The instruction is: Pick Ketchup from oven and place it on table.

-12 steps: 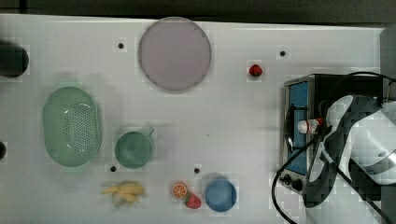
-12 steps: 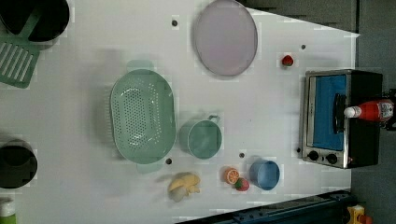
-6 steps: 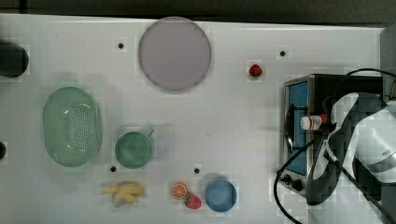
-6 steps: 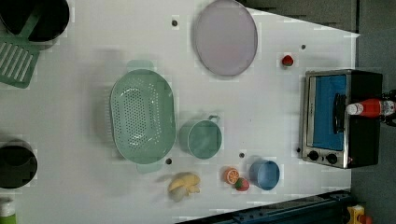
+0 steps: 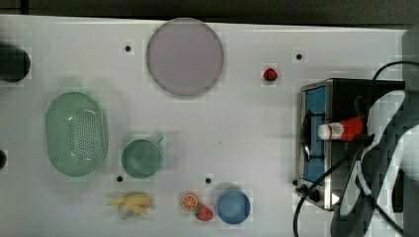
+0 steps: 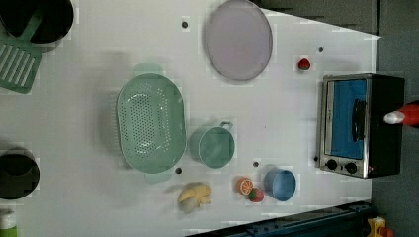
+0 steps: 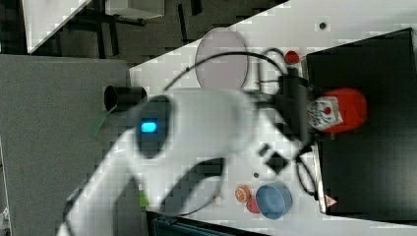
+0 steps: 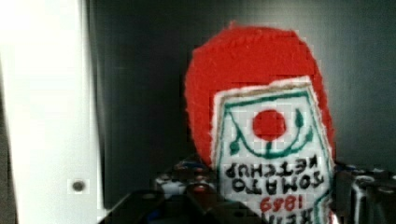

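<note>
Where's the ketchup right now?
The ketchup is held in the gripper above the oven at the top view's right, white cap pointing toward the table.

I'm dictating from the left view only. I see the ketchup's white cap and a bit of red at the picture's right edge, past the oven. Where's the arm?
Observer: In the right view the white arm reaches across, with its gripper right at the ketchup label.
Operator: Is the whole bottle over the oven?
Observer: Yes. In the top view its red body lies over the oven top, cap toward the glass door.
Operator: Which face is up?
Observer: The label faces the wrist camera.
</note>
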Tool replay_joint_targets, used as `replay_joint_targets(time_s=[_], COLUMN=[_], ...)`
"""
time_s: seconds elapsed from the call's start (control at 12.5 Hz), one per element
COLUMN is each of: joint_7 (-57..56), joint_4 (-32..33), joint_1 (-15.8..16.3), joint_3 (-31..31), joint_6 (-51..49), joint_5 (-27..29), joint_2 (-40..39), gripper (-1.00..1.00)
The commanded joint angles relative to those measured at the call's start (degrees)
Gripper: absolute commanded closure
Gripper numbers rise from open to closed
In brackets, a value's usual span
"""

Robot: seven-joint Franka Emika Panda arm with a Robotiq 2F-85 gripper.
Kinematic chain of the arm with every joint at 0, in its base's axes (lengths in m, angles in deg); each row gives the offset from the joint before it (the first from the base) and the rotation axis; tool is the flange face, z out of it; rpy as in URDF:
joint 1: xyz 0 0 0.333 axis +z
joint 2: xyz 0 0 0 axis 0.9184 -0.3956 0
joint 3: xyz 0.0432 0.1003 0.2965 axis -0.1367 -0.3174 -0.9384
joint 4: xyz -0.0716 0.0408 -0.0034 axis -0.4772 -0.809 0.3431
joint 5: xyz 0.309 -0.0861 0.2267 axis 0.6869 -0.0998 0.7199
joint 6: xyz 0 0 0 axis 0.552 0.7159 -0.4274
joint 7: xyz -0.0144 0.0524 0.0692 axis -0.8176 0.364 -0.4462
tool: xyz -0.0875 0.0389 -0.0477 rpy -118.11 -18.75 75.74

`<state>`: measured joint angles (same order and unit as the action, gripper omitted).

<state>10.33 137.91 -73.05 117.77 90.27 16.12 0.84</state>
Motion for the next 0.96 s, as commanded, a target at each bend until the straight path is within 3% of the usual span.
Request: replay_joint_targets(time_s=[0.08,0.48,0.72,0.96], joint_7=[-0.12,-0.07,0.53,0.68], joint_4=[-4.82,-5.21,-3.83,1.46], joint_1=[4.99,10.44,11.84,12.39], joint_3=[-1.80,-12.09,-18.30,-23.53], joint_6=[-5.57,-18.02,-19.21,-19.00], joint_5=[-6.09,-6.08,-6.08,-6.07], joint_2=[7.05,14.02,16.12,16.99], gripper=[-0.27,-0.27,-0.27,-0.27])
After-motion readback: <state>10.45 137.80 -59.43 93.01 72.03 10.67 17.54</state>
